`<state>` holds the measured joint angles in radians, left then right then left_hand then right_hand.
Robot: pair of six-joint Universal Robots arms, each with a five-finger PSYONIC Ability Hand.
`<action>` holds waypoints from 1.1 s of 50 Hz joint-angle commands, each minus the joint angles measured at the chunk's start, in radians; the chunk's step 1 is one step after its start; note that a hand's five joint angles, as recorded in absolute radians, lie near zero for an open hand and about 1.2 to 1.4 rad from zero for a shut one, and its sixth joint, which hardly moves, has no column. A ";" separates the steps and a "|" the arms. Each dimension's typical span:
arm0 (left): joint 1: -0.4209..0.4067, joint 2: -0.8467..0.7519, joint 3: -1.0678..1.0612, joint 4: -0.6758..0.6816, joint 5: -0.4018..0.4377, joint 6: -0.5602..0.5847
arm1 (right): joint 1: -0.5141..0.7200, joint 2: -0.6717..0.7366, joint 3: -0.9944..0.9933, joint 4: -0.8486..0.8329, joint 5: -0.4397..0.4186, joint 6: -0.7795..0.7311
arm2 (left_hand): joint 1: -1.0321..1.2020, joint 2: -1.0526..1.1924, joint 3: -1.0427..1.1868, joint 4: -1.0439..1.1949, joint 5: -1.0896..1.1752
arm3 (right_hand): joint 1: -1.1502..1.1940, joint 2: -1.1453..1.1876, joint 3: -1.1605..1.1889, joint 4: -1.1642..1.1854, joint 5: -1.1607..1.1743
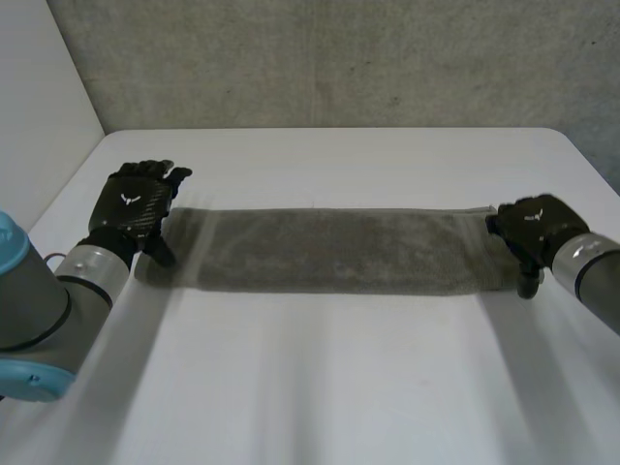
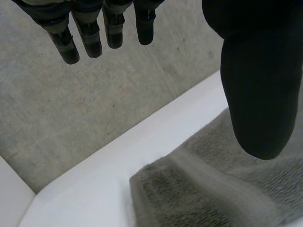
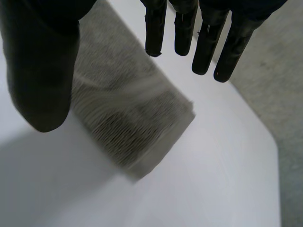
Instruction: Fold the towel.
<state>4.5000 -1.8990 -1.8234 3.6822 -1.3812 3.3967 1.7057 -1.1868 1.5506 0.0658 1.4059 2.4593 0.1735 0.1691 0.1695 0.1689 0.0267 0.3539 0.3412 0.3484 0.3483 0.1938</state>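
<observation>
Left hand (image 1: pixel 136 206), centre left, and right hand (image 1: pixel 534 229), centre right: fingers straight, thumbs apart, grasping nothing, one at each short end of the grey towel (image 1: pixel 339 250). The towel lies as a long flat strip across mid-frame on the white table (image 1: pixel 320 387).

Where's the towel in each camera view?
Head view: the towel lies stretched across the white table between the left hand and the right hand.
Left wrist view: one towel end lies beneath the thumb.
Right wrist view: the other end lies between thumb and fingers.
Shared landmark: the white table.
</observation>
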 commanded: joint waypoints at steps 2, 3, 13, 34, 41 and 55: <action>0.008 -0.006 -0.028 0.081 0.001 -0.112 | -0.029 0.081 0.066 -0.182 -0.036 0.000 | 0.011 0.015 0.015 0.015 -0.017 | 0.154 0.166 0.159 0.159 0.139; 0.008 -0.006 -0.028 0.081 0.001 -0.112 | -0.034 0.098 0.065 -0.204 -0.036 0.001 | 0.011 0.015 0.015 0.015 -0.017 | 0.168 0.181 0.174 0.174 0.154; 0.022 -0.011 -0.036 0.088 0.002 -0.114 | -0.069 0.187 0.028 -0.239 -0.038 0.004 | 0.014 0.018 0.018 0.018 -0.014 | 0.195 0.208 0.200 0.201 0.180; 0.024 0.003 -0.054 0.091 0.002 -0.114 | -0.218 0.165 -0.043 -0.270 -0.025 -0.028 | 0.014 0.018 0.018 0.018 -0.014 | 1.042 1.055 1.048 1.048 1.028; 0.028 0.005 -0.056 0.090 0.001 -0.114 | -0.271 0.129 -0.101 -0.215 0.071 -0.281 | 0.014 0.018 0.018 0.018 -0.014 | 1.042 1.055 1.048 1.048 1.028; 0.016 0.026 -0.071 0.090 0.001 -0.114 | 0.360 0.123 -0.273 -0.325 -0.016 -0.175 | 0.014 0.018 0.018 0.018 -0.014 | 1.042 1.055 1.048 1.048 1.028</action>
<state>4.5232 -1.8863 -1.8899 3.7723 -1.3802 3.2827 1.7408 -1.1216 1.3429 -0.1749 1.4598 2.2505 0.1735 0.1691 0.1696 0.1690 0.0263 1.3266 1.3137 1.3397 1.3392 1.1576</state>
